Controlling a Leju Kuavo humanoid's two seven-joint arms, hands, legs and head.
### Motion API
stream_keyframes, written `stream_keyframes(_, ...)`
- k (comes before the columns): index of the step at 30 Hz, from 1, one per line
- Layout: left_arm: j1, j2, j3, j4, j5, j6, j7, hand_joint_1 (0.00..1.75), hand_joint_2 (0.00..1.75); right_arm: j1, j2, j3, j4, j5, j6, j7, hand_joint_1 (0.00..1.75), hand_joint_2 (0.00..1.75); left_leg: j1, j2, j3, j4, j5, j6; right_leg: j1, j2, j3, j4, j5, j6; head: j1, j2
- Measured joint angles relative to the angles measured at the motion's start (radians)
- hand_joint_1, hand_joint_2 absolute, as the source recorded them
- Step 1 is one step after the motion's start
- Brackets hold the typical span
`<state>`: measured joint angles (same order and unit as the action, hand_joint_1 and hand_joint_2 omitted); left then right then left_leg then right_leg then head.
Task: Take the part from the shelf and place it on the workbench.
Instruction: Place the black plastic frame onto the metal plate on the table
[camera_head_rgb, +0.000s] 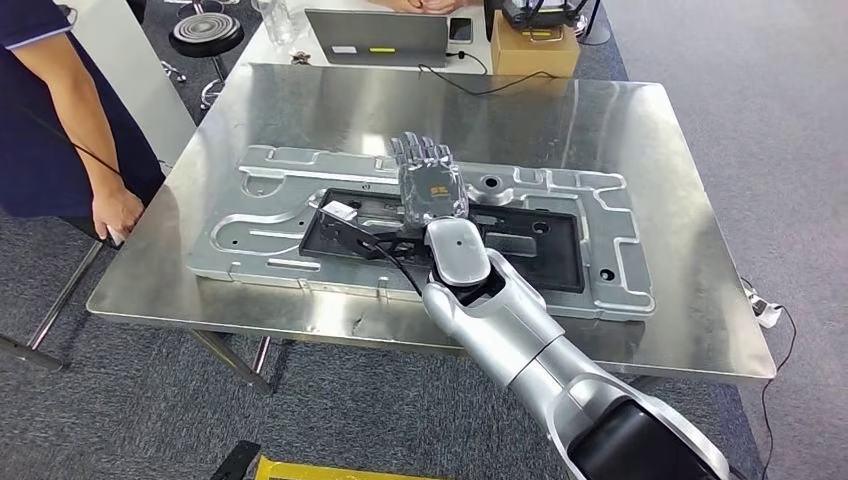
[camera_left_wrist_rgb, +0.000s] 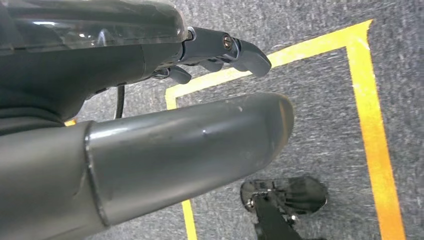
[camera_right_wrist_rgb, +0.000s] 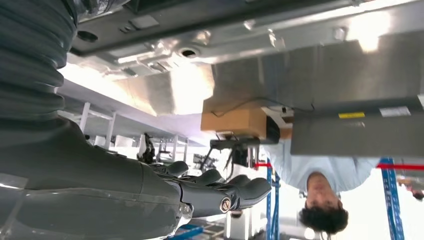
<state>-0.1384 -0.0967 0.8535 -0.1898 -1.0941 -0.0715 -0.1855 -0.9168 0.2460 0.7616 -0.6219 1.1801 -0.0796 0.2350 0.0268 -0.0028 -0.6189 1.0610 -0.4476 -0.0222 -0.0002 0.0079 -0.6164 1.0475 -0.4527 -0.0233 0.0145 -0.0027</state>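
Part, a big flat stamped metal panel w/ a black inset frame in its middle, lies flat on the workbench, spanning most of the near half; its long side runs along the near edge, its ends near the left & right edges; far half of the bench top is bare steel. Right hand is over the part's middle, above the black frame's far rim, fingers straight & together, pointing toward the far edge; flat, open, nothing in its grasp; can't tell if the palm touches the part or floats just over it. In the right wrist view the fingers stretch out straight w/ nothing between them. Left hand hangs over grey carpet w/ yellow tape lines; fingers lightly bent, thumb out, holding nothing. Beyond the far edge: laptop, cardboard box. A person in dark blue stands at the left edge, hand just beside the near-left corner.
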Motion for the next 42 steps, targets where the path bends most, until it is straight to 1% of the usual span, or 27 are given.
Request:
stream_keyframes(4,0.002,-0.002,0.004,0.000,0.005,-0.001,-0.001,0.00,0.00,0.006,-0.005,0.003,-0.008,0.001,-0.001,0.000,0.00,1.75,-0.001,-0.002,0.002,-0.018,0.008,0.020,0.003,0.000,-0.009,0.010,-0.005,0.018,0.000,0.000)
stream_keyframes(6,0.002,-0.004,0.005,0.000,0.008,-0.002,-0.001,0.00,0.00,0.006,-0.009,0.003,-0.010,0.001,-0.001,0.000,0.00,1.75,0.002,0.001,-0.002,-0.025,0.017,0.035,0.000,-0.001,-0.028,0.064,-0.054,0.029,0.001,0.000)
stream_keyframes(8,0.003,-0.005,0.007,0.000,0.010,-0.002,-0.001,0.00,0.00,0.009,-0.014,0.004,-0.010,0.001,-0.001,0.000,0.00,1.75,0.000,0.003,-0.012,-0.025,0.024,0.045,-0.005,-0.002,-0.071,0.182,-0.130,0.037,0.001,0.000)
stream_keyframes(9,0.003,-0.005,0.008,0.000,0.010,-0.002,-0.001,0.00,0.00,0.012,-0.017,0.004,-0.011,0.001,-0.001,0.000,0.00,1.75,-0.002,0.004,-0.018,-0.025,0.028,0.047,-0.006,-0.003,-0.088,0.236,-0.155,0.039,0.001,0.000)
stream_keyframes(10,0.004,-0.005,0.010,0.000,0.010,-0.002,-0.001,0.00,0.00,0.015,-0.019,0.004,-0.011,0.001,-0.001,0.000,0.00,1.75,-0.002,0.004,-0.024,-0.025,0.033,0.047,-0.007,-0.003,-0.093,0.264,-0.162,0.040,0.001,0.000)
stream_keyframes(11,0.004,-0.005,0.012,0.000,0.011,-0.002,-0.001,0.00,0.00,0.018,-0.021,0.004,-0.011,0.001,-0.001,0.000,0.00,1.75,-0.003,0.004,-0.029,-0.025,0.038,0.047,-0.007,-0.003,-0.079,0.255,-0.151,0.039,0.001,0.000)
stream_keyframes(12,0.005,-0.005,0.013,0.000,0.011,-0.002,-0.001,0.00,0.00,0.019,-0.022,0.004,-0.012,0.001,-0.001,0.000,0.00,1.75,-0.003,0.004,-0.034,-0.025,0.043,0.046,-0.007,-0.003,-0.048,0.212,-0.127,0.036,0.001,0.000)
stream_keyframes(14,0.005,-0.007,0.015,0.000,0.011,-0.002,-0.001,0.00,0.00,0.017,-0.023,0.004,-0.016,0.001,-0.002,0.000,0.00,1.75,-0.004,0.003,-0.042,-0.025,0.053,0.040,-0.002,-0.003,0.040,0.073,-0.083,0.024,0.000,0.000)
stream_keyframes(16,0.005,-0.010,0.018,0.000,0.011,-0.002,-0.001,0.00,0.00,0.013,-0.023,0.005,-0.021,0.001,-0.002,0.000,0.00,1.75,-0.004,0.003,-0.045,-0.029,0.065,0.029,0.006,-0.004,0.086,-0.009,-0.064,0.014,0.000,0.000)
stream_keyframes(19,0.007,-0.012,0.019,0.000,0.011,-0.002,-0.001,0.00,0.00,0.012,-0.024,0.005,-0.024,0.001,-0.002,0.001,0.00,1.75,-0.002,0.004,-0.049,-0.039,0.079,0.010,0.007,-0.006,0.078,-0.029,-0.043,0.003,0.000,0.000)
stream_keyframes(20,0.008,-0.012,0.020,0.000,0.011,-0.002,-0.001,0.00,0.00,0.012,-0.024,0.005,-0.025,0.001,-0.003,0.001,0.00,1.75,-0.003,0.004,-0.055,-0.030,0.063,0.005,0.004,-0.008,0.073,-0.037,-0.031,-0.005,0.000,0.000)
stream_keyframes(22,0.009,-0.013,0.020,0.000,0.011,-0.002,-0.001,0.00,0.00,0.012,-0.023,0.005,-0.025,0.001,-0.003,0.001,0.00,1.75,-0.002,0.003,-0.079,0.046,-0.019,0.000,-0.001,-0.012,0.056,-0.047,-0.006,-0.016,0.000,0.000)
stream_keyframes(24,0.009,-0.013,0.020,0.000,0.011,-0.002,-0.001,0.00,0.00,0.014,-0.023,0.006,-0.025,0.001,-0.003,0.001,0.00,1.75,-0.002,0.002,-0.106,0.168,-0.102,-0.006,0.000,-0.013,0.031,-0.046,0.012,-0.021,0.000,0.000)
stream_keyframes(25,0.009,-0.012,0.020,0.000,0.011,-0.002,-0.001,0.00,0.00,0.016,-0.023,0.006,-0.025,0.001,-0.003,0.001,0.00,1.75,-0.001,0.003,-0.108,0.211,-0.114,-0.009,0.000,-0.013,0.017,-0.044,0.021,-0.020,0.000,0.000)
stream_keyframes(26,0.009,-0.012,0.020,0.000,0.011,-0.001,-0.001,0.00,0.00,0.017,-0.023,0.006,-0.025,0.001,-0.003,0.001,0.00,1.75,-0.001,0.003,-0.097,0.225,-0.106,-0.012,-0.001,-0.013,0.003,-0.040,0.029,-0.017,0.000,0.000)
stream_keyframes(27,0.009,-0.012,0.020,0.000,0.011,-0.001,-0.001,0.00,0.00,0.018,-0.023,0.006,-0.025,0.001,-0.003,0.001,0.00,1.75,0.000,0.003,-0.068,0.205,-0.082,-0.014,-0.002,-0.013,-0.012,-0.034,0.036,-0.014,0.000,0.000)
stream_keyframes(28,0.009,-0.012,0.020,0.000,0.011,-0.001,-0.001,0.00,0.00,0.018,-0.023,0.006,-0.025,0.001,-0.003,0.001,0.00,1.75,0.002,0.003,-0.026,0.154,-0.058,-0.016,-0.004,-0.013,-0.026,-0.026,0.041,-0.010,0.000,0.000)
stream_keyframes(30,0.007,-0.012,0.020,0.000,0.010,0.000,-0.001,0.00,0.00,0.018,-0.024,0.006,-0.025,0.001,-0.003,0.001,0.00,1.75,0.001,0.002,0.061,0.032,-0.051,-0.013,-0.003,-0.013,-0.051,-0.007,0.049,-0.001,0.000,0.000)
stream_keyframes(31,0.008,-0.012,0.020,0.000,0.010,0.000,-0.002,0.00,0.00,0.018,-0.024,0.006,-0.025,0.001,-0.003,0.001,0.00,1.75,-0.001,0.000,0.085,-0.007,-0.060,-0.009,-0.001,-0.013,-0.058,-0.001,0.054,0.005,0.000,0.000)
stream_keyframes(32,0.008,-0.012,0.020,0.000,0.009,0.000,-0.002,0.00,0.00,0.019,-0.025,0.006,-0.025,0.001,-0.001,0.001,0.00,1.75,-0.004,-0.001,0.093,-0.025,-0.069,-0.002,0.001,-0.013,-0.063,0.002,0.060,0.011,0.000,0.000)
stream_keyframes(34,0.011,-0.013,0.020,0.000,0.008,0.000,-0.003,0.00,0.00,0.021,-0.029,0.006,-0.028,0.000,0.005,0.001,0.00,1.75,-0.004,0.000,0.084,-0.030,-0.060,0.017,0.001,-0.012,-0.067,0.003,0.069,0.023,0.001,0.000)
stream_keyframes(35,0.011,-0.014,0.020,0.000,0.007,0.000,-0.004,0.00,0.00,0.021,-0.032,0.007,-0.031,0.000,0.011,0.001,0.00,1.75,-0.002,0.002,0.077,-0.031,-0.051,0.028,-0.001,-0.011,-0.072,0.011,0.057,0.029,0.001,0.000)
stream_keyframes(36,0.011,-0.015,0.020,0.000,0.006,0.000,-0.006,0.00,0.00,0.022,-0.036,0.007,-0.035,-0.001,0.017,0.000,0.00,1.75,0.000,0.005,0.069,-0.033,-0.041,0.040,-0.003,-0.010,-0.081,0.035,0.026,0.035,0.001,0.000)
stream_keyframes(37,0.011,-0.016,0.020,0.000,0.004,-0.001,-0.007,0.00,0.00,0.023,-0.040,0.008,-0.038,-0.002,0.021,0.000,0.00,1.75,0.000,0.007,0.058,-0.034,-0.031,0.048,-0.005,-0.010,-0.096,0.080,-0.020,0.040,0.001,0.000)
stream_keyframes(39,0.012,-0.016,0.020,0.000,0.002,0.000,-0.009,0.00,0.00,0.028,-0.047,0.009,-0.044,-0.005,0.029,0.001,0.00,1.75,-0.001,0.009,0.032,-0.034,-0.011,0.056,-0.008,-0.009,-0.126,0.201,-0.111,0.047,0.001,0.000)
stream_keyframes(40,0.012,-0.016,0.020,0.000,0.002,0.000,-0.009,0.00,0.00,0.032,-0.051,0.010,-0.046,-0.007,0.032,0.001,0.00,1.75,-0.002,0.009,0.020,-0.033,-0.002,0.056,-0.008,-0.009,-0.131,0.249,-0.129,0.049,0.001,0.000)
stream_keyframes(42,0.013,-0.016,0.020,0.000,0.002,0.000,-0.010,0.00,0.00,0.043,-0.057,0.010,-0.050,-0.012,0.038,0.002,0.00,1.75,-0.004,0.010,-0.003,-0.032,0.015,0.054,-0.009,-0.009,-0.100,0.262,-0.105,0.047,0.001,0.000)
